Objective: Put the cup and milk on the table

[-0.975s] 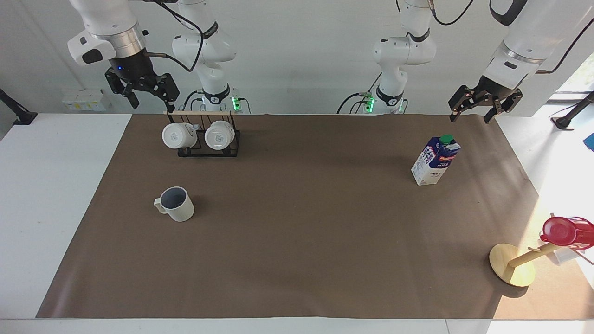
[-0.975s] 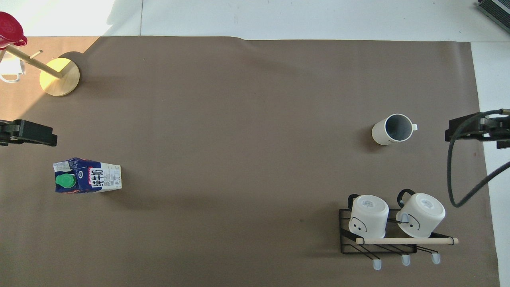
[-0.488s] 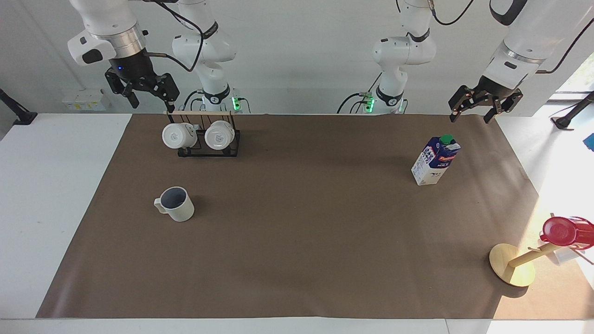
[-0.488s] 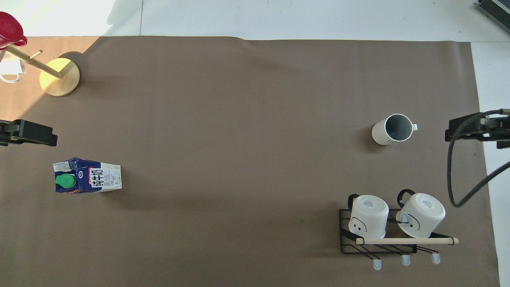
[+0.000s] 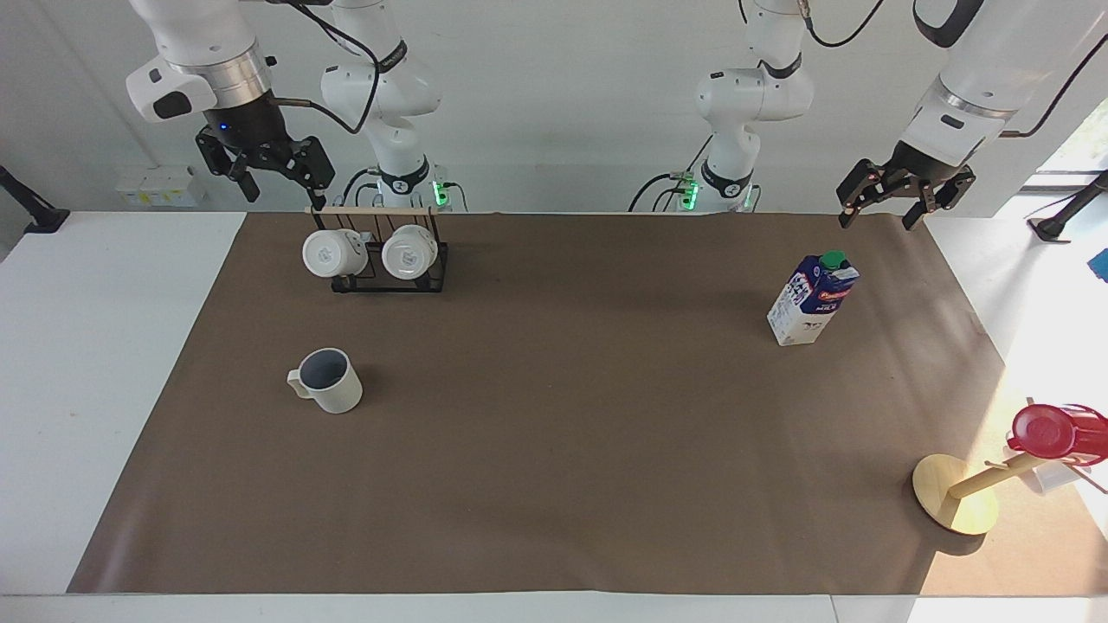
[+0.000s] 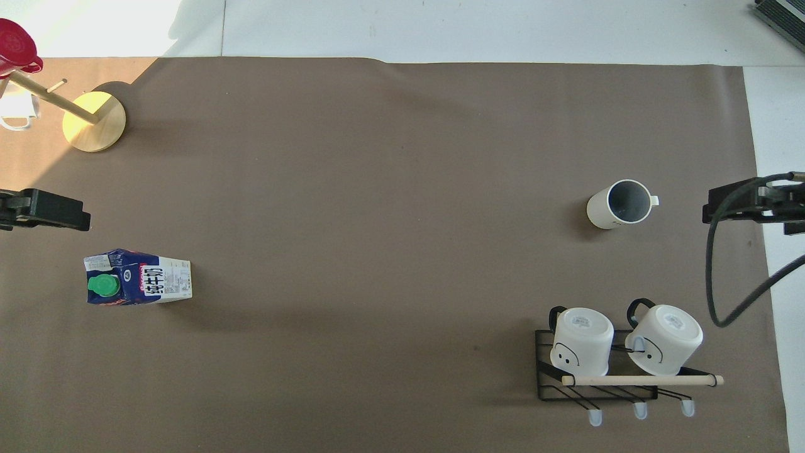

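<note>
While both arms wait raised, I find the left gripper (image 5: 883, 206) spread and empty at upper right, above the milk (image 5: 811, 298). The right gripper (image 5: 275, 182), likewise spread, hangs upper left, the cup (image 5: 328, 380) well below it.

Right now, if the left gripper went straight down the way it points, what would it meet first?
Probably bare mat. The left gripper hangs open, pointing down near the mat's edge by the robots. The milk stands clear of that line, though depth is hard to judge.

Bright even room light, hard sun glare at the left arm's end, soft shadows, sharp focus
</note>
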